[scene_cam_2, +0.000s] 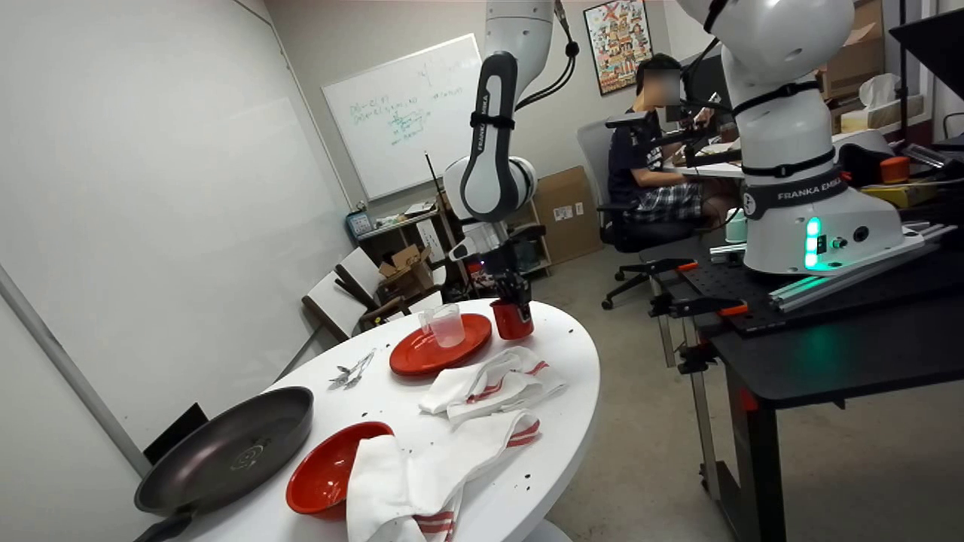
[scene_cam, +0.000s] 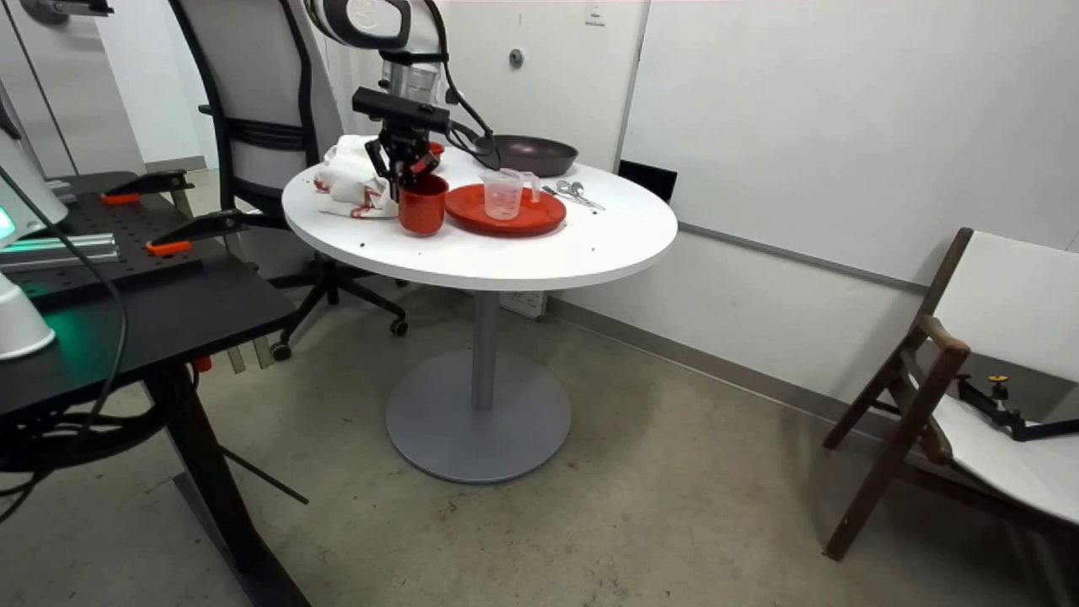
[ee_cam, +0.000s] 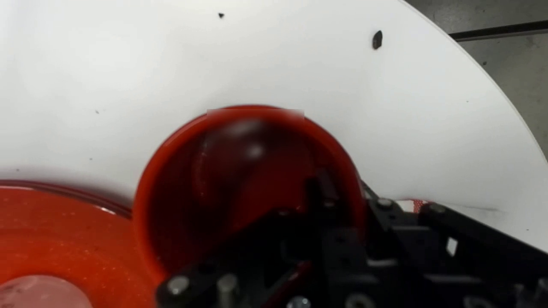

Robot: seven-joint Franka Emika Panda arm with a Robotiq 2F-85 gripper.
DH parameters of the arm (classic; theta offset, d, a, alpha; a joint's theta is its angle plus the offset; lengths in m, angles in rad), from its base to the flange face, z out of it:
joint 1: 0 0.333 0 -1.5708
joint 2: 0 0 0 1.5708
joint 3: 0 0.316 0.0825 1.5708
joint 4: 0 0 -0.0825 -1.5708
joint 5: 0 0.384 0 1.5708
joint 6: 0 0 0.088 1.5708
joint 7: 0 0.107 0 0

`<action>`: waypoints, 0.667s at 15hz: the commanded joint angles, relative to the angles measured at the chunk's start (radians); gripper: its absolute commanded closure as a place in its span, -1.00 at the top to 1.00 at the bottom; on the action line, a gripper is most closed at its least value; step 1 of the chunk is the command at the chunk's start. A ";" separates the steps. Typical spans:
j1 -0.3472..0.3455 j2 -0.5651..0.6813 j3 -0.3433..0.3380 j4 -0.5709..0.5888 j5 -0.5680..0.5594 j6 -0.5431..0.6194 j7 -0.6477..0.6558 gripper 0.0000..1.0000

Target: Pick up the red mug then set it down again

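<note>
The fingers (ee_cam: 323, 192) are pinching the red mug (scene_cam: 423, 211) by its wall

The Franka arm (scene_cam_2: 489, 177) is hanging over the round white desk (scene_cam: 620, 232), and its fingers are standing close together, only a narrow gap between them, with the mug's wall caught there. In the wrist view I am seeing one finger dipping inside the mug and the other lying along the outside.

In an exterior view the mug is showing at the desk's near left, its mouth facing up; whether its base is touching the desk, I can't tell. Just to its right a red plate (scene_cam: 544, 219) is lying flat, and a clear measuring cup (scene_cam: 503, 198) is standing on it. To the mug's left and farther back, white dish towels (scene_cam: 350, 173) with red stripes are lying in folds. Beyond the plate on the right, some metal utensils (scene_cam: 575, 193) are glinting, too small for me to name exactly. A dark frying pan (scene_cam: 535, 156) is resting toward the far side, and near it a red bowl (scene_cam_2: 324, 474) is sitting, partly hidden by the towels. Dark specks (ee_cam: 376, 39) are dotting the desk.
</note>
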 commanded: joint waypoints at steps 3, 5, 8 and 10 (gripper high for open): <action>0.003 0.040 -0.010 0.048 -0.086 0.014 0.080 -0.97; 0.004 0.043 -0.009 0.055 -0.103 0.011 0.101 -0.97; 0.005 0.046 -0.012 0.063 -0.121 0.005 0.137 -0.36; 0.004 0.048 -0.012 0.067 -0.129 0.003 0.154 -0.08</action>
